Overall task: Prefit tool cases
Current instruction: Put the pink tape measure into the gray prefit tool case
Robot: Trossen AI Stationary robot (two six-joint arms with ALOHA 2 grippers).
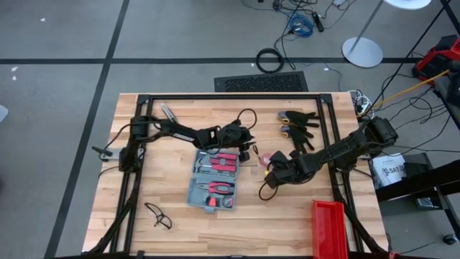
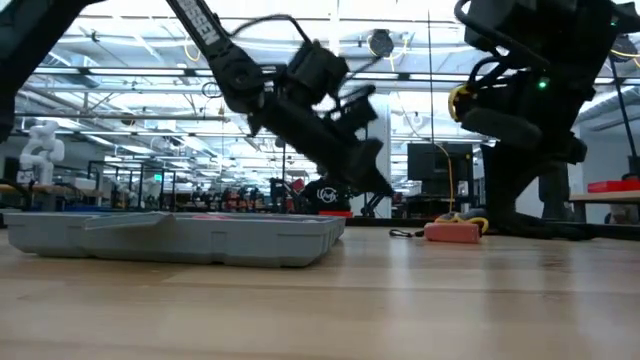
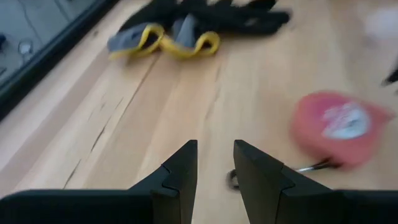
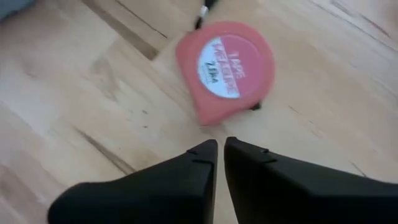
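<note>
The right gripper [image 4: 221, 144] has its two dark fingers drawn almost together, only a thin slit between the tips, and it holds nothing. Just ahead of the tips lies a red tape measure [image 4: 225, 70], flat on the wooden table [image 1: 287, 216] with its round label up; whether the tips touch it I cannot tell. The right arm reaches in from the table's right edge, bent at the elbow, wrist low over the boards.

The left gripper [image 3: 214, 149] has a narrow gap between its fingers and grips nothing. It points across the table at the same tape measure, with its dark strap loop showing just beside one fingertip. The left arm stretches from the left edge along the far side of the table.

The tool case [image 1: 214, 180] lies open and flat near the table's middle, just left of the tape measure, with red-handled tools [image 1: 224, 159] in its grey tray. Black-and-yellow work gloves [image 1: 297, 122] lie farther back. Safety glasses [image 1: 158, 215] lie near the front left, a red bin [image 1: 332, 229] at the front right.
</note>
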